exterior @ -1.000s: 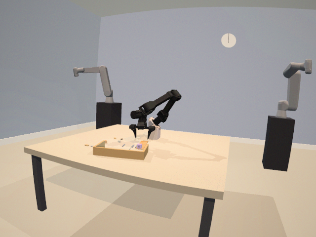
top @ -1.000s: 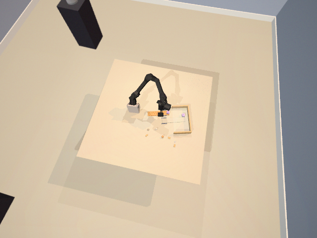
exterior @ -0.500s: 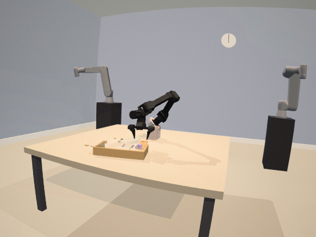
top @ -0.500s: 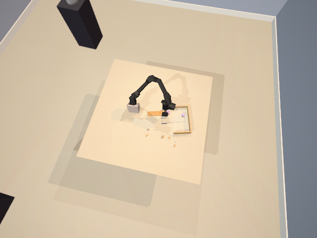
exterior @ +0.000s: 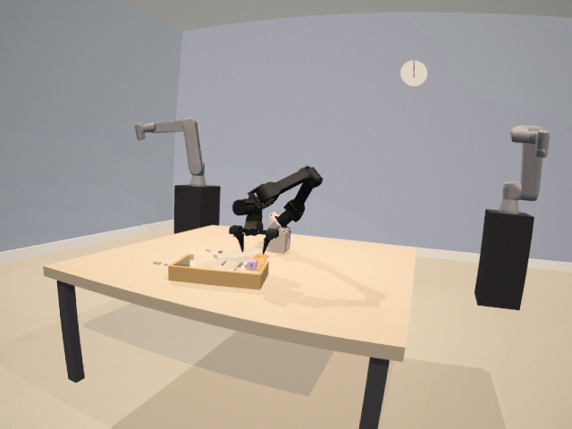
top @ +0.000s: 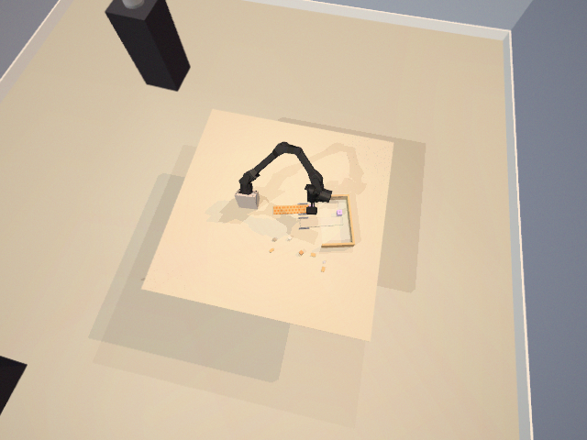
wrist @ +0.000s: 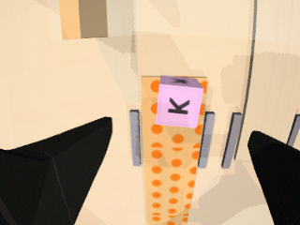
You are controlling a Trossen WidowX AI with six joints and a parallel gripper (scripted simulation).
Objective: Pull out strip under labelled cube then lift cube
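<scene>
The orange-dotted strip point(top: 286, 209) point(wrist: 164, 183) lies flat, running between two grey rails. A pink-purple cube marked K point(wrist: 180, 107) rests on the strip's far end in the wrist view; in the top view it is hidden by the gripper. My gripper point(top: 311, 211) point(exterior: 253, 252) point(wrist: 183, 131) is open and empty, above the strip. Its fingers stand wide to the left and right of the strip and cube, with nothing between them in their grasp. A second purple cube point(top: 339, 212) lies inside the wooden frame, its label too small to read in the top view.
Grey rails point(wrist: 135, 138) point(wrist: 206, 140) flank the strip, and another rail point(wrist: 232, 141) stands to the right beside a thin dark line. The wooden frame point(top: 351, 222) point(exterior: 216, 277) has raised walls beyond the strip. Several small blocks, one orange point(top: 301, 252), lie scattered at its side.
</scene>
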